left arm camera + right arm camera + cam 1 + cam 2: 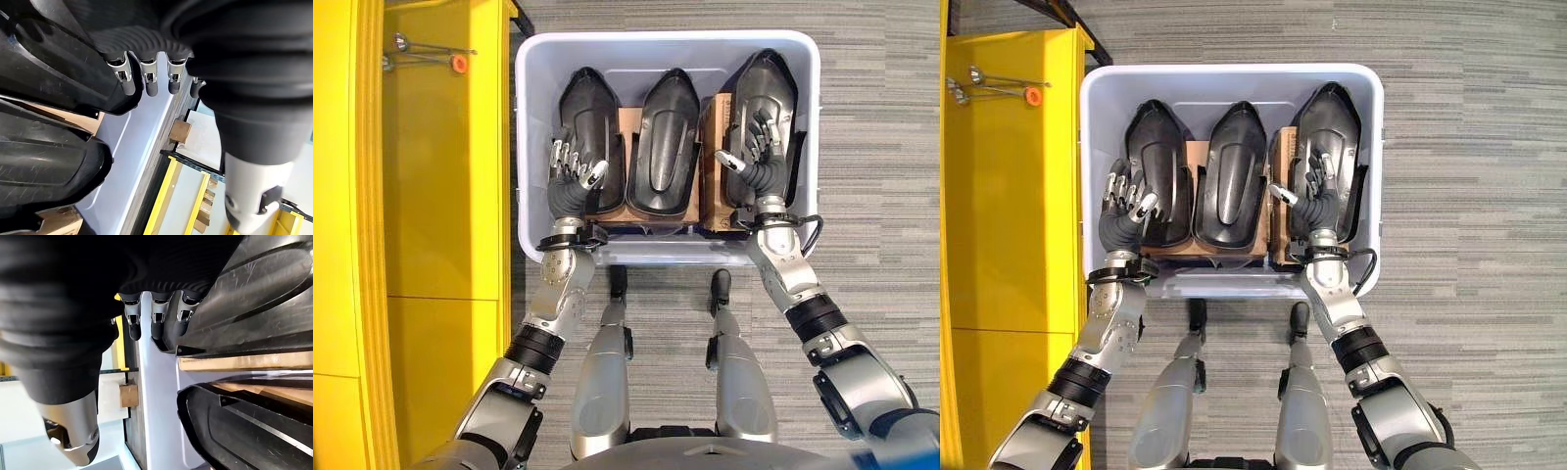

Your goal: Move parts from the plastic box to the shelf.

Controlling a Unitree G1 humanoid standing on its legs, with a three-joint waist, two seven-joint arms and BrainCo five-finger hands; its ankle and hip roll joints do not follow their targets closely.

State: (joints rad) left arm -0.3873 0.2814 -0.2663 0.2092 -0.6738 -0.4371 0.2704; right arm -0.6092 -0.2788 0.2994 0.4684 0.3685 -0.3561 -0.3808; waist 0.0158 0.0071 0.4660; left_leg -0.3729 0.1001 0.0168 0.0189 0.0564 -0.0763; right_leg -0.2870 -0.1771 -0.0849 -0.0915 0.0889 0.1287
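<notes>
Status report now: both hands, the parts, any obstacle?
Left robot hand open on the left black part. Right robot hand open on the right black part. All three parts in the plastic box. No obstacle seen.

Black parts point(667, 147), white box point(534, 69), yellow shelf point(440, 196), grey-striped carpet point(881, 147)

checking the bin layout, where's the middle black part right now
In the left eye view the middle black part stands in the plastic box, between the part under the left hand and the part under the right hand.
</notes>
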